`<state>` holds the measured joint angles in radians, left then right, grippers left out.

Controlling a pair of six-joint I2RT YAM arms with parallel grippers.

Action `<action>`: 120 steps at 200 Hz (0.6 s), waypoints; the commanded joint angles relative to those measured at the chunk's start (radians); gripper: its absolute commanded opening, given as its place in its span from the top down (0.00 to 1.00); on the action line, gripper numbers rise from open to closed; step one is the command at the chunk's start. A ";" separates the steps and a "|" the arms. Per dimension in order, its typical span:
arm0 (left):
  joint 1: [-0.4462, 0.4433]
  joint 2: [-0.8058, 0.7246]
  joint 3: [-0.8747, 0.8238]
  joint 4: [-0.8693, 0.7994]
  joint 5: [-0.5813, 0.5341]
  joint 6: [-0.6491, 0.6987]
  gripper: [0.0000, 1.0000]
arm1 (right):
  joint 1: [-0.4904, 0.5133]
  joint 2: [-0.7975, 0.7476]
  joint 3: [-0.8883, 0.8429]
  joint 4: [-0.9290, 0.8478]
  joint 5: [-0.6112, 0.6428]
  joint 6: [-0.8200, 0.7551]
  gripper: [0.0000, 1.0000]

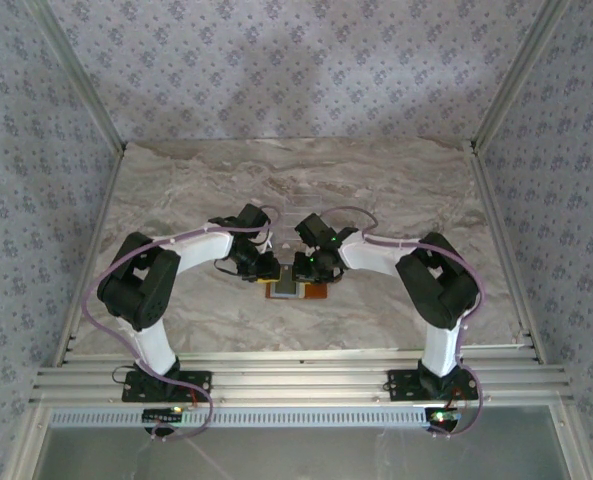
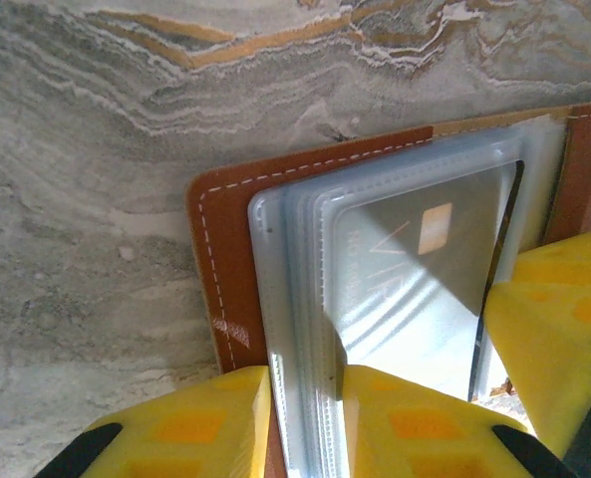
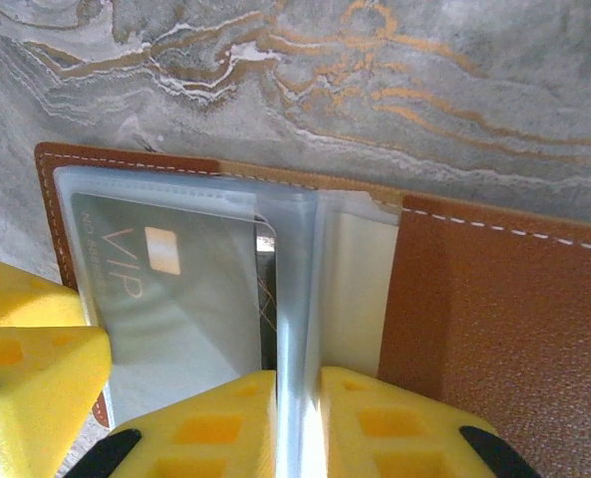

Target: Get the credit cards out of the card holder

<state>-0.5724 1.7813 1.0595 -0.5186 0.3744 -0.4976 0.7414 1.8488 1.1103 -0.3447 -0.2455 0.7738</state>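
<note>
An open brown leather card holder [image 1: 316, 293] lies flat on the marble table [image 1: 176, 190], near its front middle, between the two arms. Its clear plastic sleeves [image 2: 285, 249] hold a silver card [image 3: 165, 299] printed "VIP" with a gold chip. The thin edge of a dark card [image 3: 266, 299] shows behind it. The left gripper [image 2: 307, 388] pinches the sleeve stack's edge, and the right gripper [image 3: 297, 393] is clamped on the sleeves' central fold. White stitching lines the leather.

Dark card [image 3: 266, 299] mostly behind silver card [image 3: 175, 309]
</note>
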 commanded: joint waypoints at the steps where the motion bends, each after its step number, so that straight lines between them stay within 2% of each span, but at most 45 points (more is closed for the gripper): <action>1: -0.005 0.004 -0.019 -0.024 -0.042 0.013 0.74 | -0.003 0.002 -0.005 -0.097 0.093 -0.009 0.83; 57: -0.005 -0.008 -0.017 -0.031 -0.044 0.011 0.74 | -0.007 -0.043 0.001 -0.106 0.096 -0.009 0.85; 120: -0.005 -0.001 -0.016 -0.032 -0.042 0.010 0.74 | -0.011 -0.063 0.003 -0.065 0.057 0.024 0.64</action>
<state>-0.5762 1.7813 1.0595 -0.5152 0.3744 -0.4976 0.7341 1.7962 1.1095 -0.3824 -0.1982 0.7803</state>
